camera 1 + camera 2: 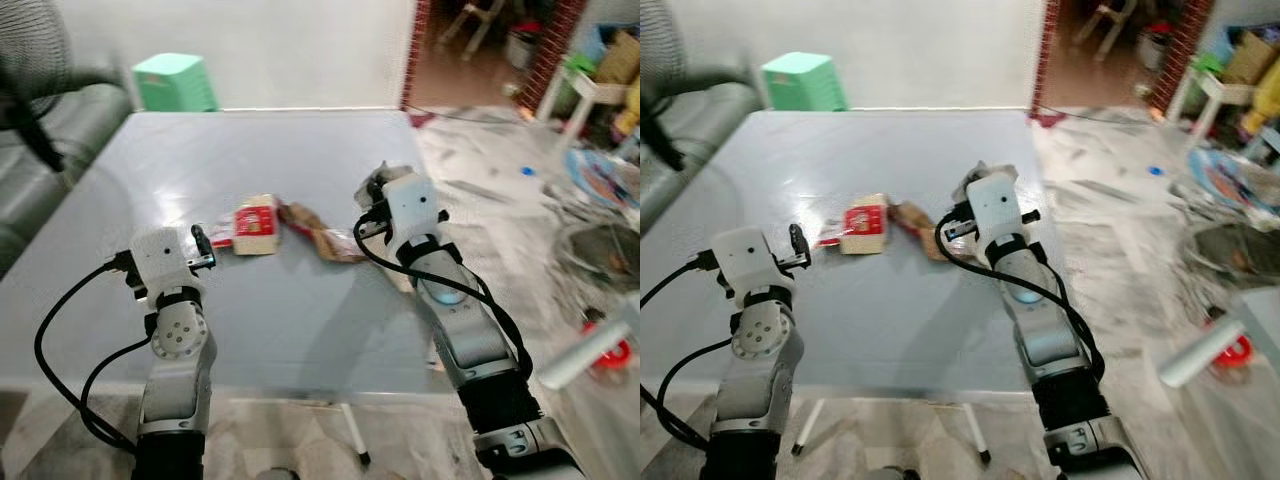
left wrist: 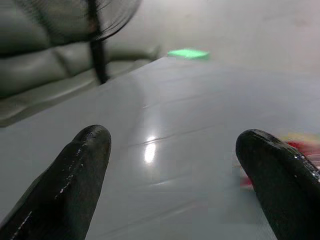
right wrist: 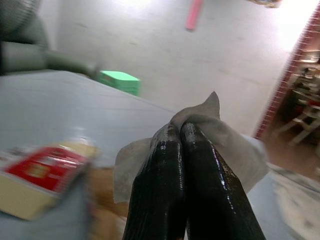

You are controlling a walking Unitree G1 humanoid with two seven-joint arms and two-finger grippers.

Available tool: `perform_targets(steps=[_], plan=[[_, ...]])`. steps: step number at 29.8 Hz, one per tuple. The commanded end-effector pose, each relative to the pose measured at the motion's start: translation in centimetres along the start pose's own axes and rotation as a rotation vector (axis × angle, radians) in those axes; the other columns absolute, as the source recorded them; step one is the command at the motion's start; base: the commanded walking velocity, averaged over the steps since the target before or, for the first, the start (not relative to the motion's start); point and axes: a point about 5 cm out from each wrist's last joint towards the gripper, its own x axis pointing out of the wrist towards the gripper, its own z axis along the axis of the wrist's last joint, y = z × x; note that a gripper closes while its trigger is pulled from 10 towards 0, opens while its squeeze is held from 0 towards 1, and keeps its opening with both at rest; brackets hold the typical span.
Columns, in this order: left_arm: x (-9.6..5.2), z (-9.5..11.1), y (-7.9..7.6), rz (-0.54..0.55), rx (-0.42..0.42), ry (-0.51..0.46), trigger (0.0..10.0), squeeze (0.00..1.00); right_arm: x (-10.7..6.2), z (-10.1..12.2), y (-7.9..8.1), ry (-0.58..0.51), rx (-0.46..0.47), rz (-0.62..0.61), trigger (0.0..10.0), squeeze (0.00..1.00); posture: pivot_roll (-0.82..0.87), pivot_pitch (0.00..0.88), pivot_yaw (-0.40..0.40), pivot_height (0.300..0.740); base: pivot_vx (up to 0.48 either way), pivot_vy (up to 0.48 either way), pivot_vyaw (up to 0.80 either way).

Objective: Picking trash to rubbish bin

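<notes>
Right fingers (image 3: pixel 200 175) clenched on grey tissue (image 3: pixel 235 150), left fingers (image 2: pixel 82 170) released; red-and-cream carton (image 1: pixel 255 224), print perhaps too blurred to read.

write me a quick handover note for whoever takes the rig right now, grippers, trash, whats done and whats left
Right gripper: fingers shut on a crumpled grey tissue, held above the table's right side.
Left gripper: open, holding nothing, low over the table near the red and cream carton.
Still on the table: the carton and a brown wrapper beside it.
Done: tissue picked up.
Left: bin the tissue, then collect the carton and wrapper. I can't make out a rubbish bin from here.
</notes>
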Motion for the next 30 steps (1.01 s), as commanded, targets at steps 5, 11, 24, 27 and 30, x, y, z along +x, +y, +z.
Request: perform_targets(steps=[5,11,24,27,30], plan=[[0.4,-0.7,-1.1,-0.072,-0.044,0.081,10.0,0.0,0.2,0.6,-0.3,-0.02,-0.007,0.002,0.0,0.0,0.05,0.03,0.007,0.74,0.0,0.0,0.35],[0.3,-0.9,-2.3,-0.154,-0.08,0.113,10.0,0.0,0.1,0.5,-0.3,-0.02,-0.006,-0.001,0.0,0.0,0.05,0.035,0.008,0.74,0.0,0.0,0.0],[1.0,-0.6,-2.5,-0.175,-0.101,0.132,10.0,0.0,-0.1,0.5,-0.5,-0.017,-0.005,-0.009,0.0,0.0,0.04,0.046,0.011,0.74,0.0,0.104,0.0],[0.9,-0.6,-2.5,-0.177,-0.101,0.13,10.0,0.0,-0.1,0.5,-0.5,-0.016,-0.004,-0.012,0.0,0.0,0.04,0.046,0.013,0.74,0.0,0.404,0.0],[0.8,-0.7,-2.5,-0.183,-0.096,0.128,10.0,0.0,-0.1,0.5,-0.5,-0.015,-0.003,-0.013,0.0,0.0,0.04,0.047,0.013,0.74,0.0,0.0,0.0]])
